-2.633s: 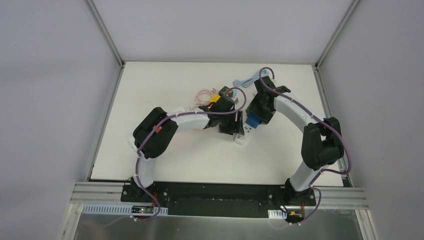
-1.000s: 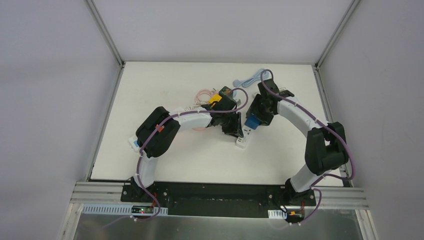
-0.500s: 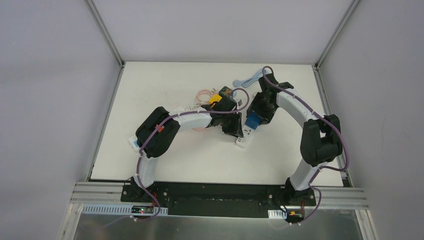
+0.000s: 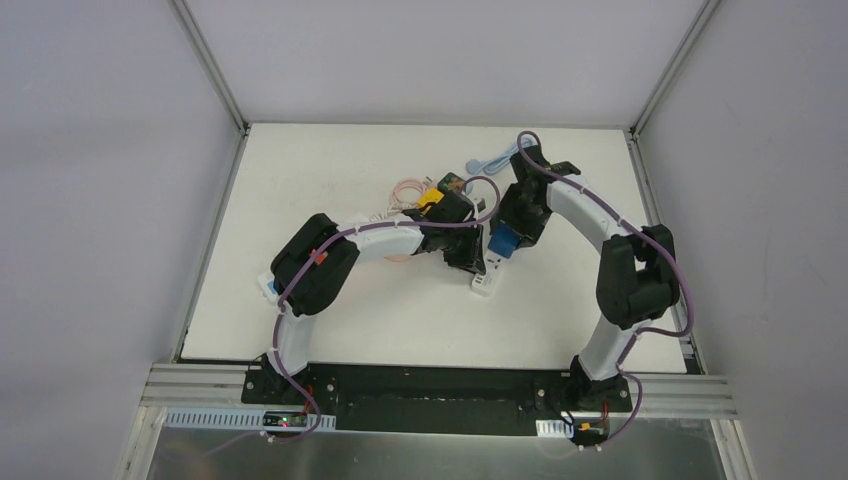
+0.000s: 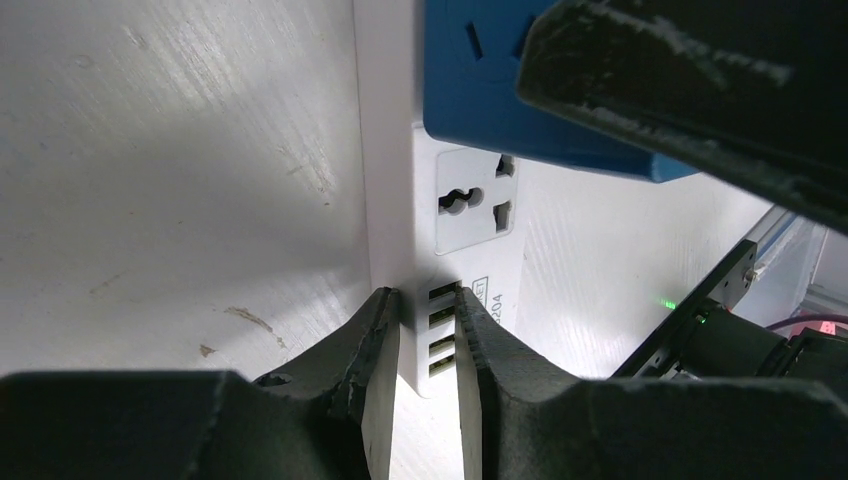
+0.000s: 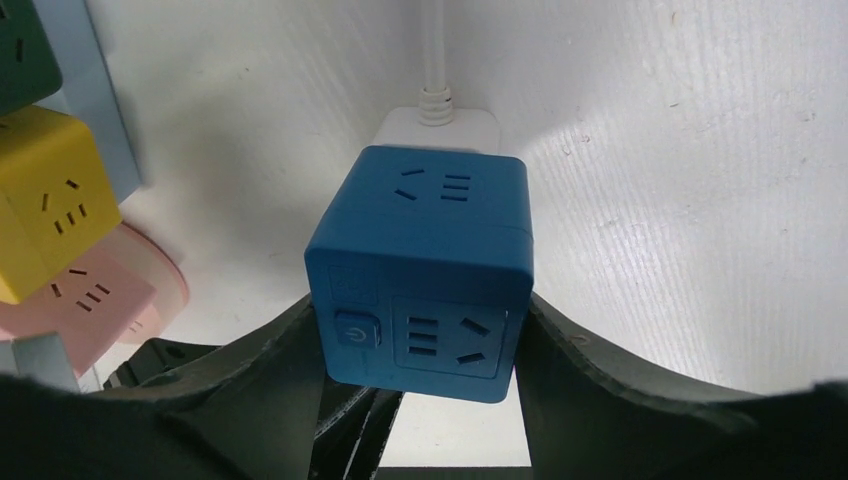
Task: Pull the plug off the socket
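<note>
left gripper is pinched on the near end of the strip, one finger at its left side, the other over the top face beside the slots. The strip's free socket sits just past the fingertips, uncovered. On the other side, the right gripper is clamped across the cube, fingers flat against its two flanks, with the top face and button face exposed. The cube sits over the cord end of the strip, and a sliver of white and the cord show past its far edge. Can't tell from any view whether the pins are seated or out: the left wrist view shows the cube's lower edge overlapping the strip, shadow under it, no readable gap. The grippers work close together. A right finger fills the top right of the left wrist view above the cube, apart from the left fingers. In the top view the strip lies mid-table at an angle, its near end poking out beyond the left wrist, well apart from every edge of the table. Bare surface shows on the near side, left of the left arm, and between the right arm and the right edge. It's tighter behind: the yellow cube and pink cube sit left of the cube, near but apart. A pale blue cable lies just beyond the right wrist, near the back edge.
</note>
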